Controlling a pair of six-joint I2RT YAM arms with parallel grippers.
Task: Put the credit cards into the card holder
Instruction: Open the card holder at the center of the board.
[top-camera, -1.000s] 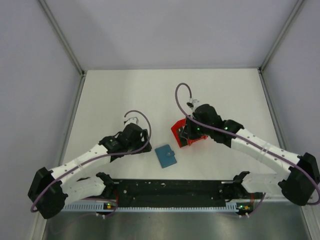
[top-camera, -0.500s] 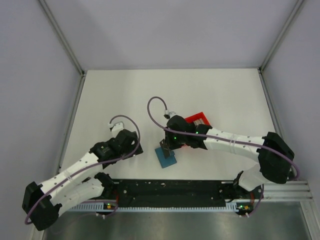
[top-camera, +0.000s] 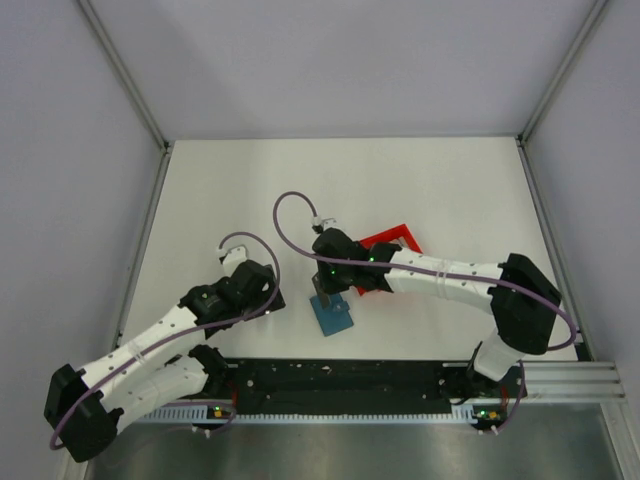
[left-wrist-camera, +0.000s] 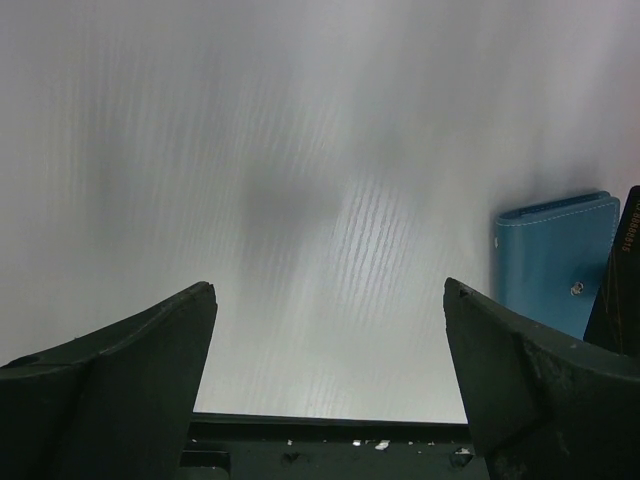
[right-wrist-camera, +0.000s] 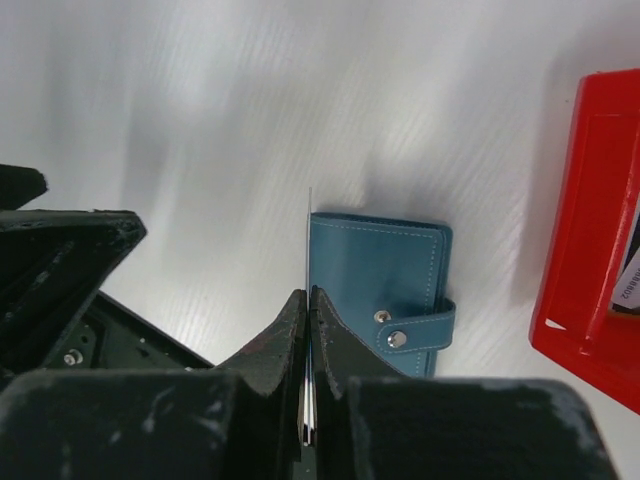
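Note:
The card holder (top-camera: 333, 316) is a teal wallet lying flat near the table's front, its strap unsnapped (right-wrist-camera: 375, 275). My right gripper (right-wrist-camera: 308, 292) is shut on one thin credit card (right-wrist-camera: 307, 215), held upright and seen edge-on along the wallet's left edge. From above, the right gripper (top-camera: 325, 290) hangs just over the wallet. My left gripper (left-wrist-camera: 328, 290) is open and empty, low over bare table left of the wallet (left-wrist-camera: 552, 260). It is apart from the wallet in the top view, where the left gripper (top-camera: 264, 296) shows. A dark card edge (left-wrist-camera: 622, 270) shows at the far right.
A red open tray (top-camera: 392, 243) sits right behind the wallet, under the right forearm. One more card (right-wrist-camera: 630, 278) lies inside the tray (right-wrist-camera: 580, 300). The black base rail (top-camera: 350, 378) runs along the near edge. Metal frame posts stand at the table corners.
The right arm swung left from the red tray to above the wallet, carrying the card. The left gripper opened wider and drew back to the left.

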